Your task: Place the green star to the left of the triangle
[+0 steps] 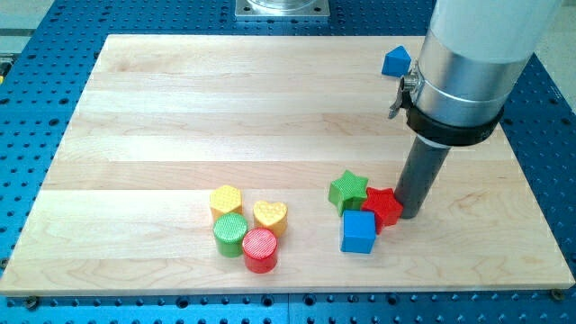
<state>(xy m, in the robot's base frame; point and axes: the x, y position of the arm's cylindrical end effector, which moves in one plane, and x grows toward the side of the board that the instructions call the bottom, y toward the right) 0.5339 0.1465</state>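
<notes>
Green star-shaped block point(347, 190) sat lower right of centre on wooden board point(180, 117), touching red star block point(384, 205); my tip point(413, 214), holding nothing, touched that red star's right side; blue triangular block point(395, 61) lay upper right.

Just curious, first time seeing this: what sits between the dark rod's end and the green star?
In the camera view, the red star lies between my tip and the green star, beside both.
</notes>
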